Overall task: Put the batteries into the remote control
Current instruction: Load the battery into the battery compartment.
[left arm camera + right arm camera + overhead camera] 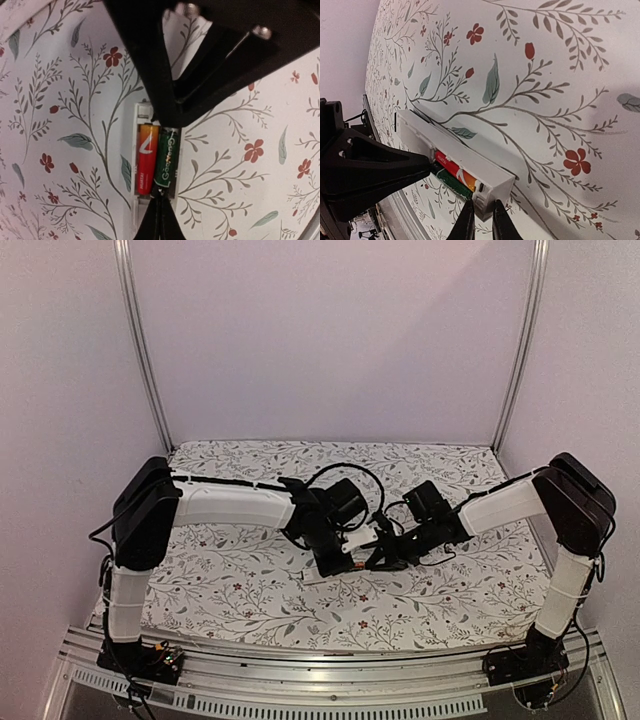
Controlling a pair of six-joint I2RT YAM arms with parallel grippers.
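The remote control (362, 537) is a white bar held between both grippers at the table's middle. Its open compartment (134, 150) holds two batteries side by side: a red-orange one (147, 160) and a green one (166, 160). My left gripper (160, 196) is shut with nothing between its fingers, and its tip touches the near end of the green battery. My right gripper (484, 212) is part open at the end of the remote (470, 152), just past the batteries (454, 172). The left gripper's black wedge (415, 167) covers the batteries' other end there.
A floral cloth (230, 580) covers the table. Aluminium posts (140, 350) stand at the back corners, between white walls. A metal rail (330, 665) runs along the near edge. Cables loop above the two wrists (345, 475).
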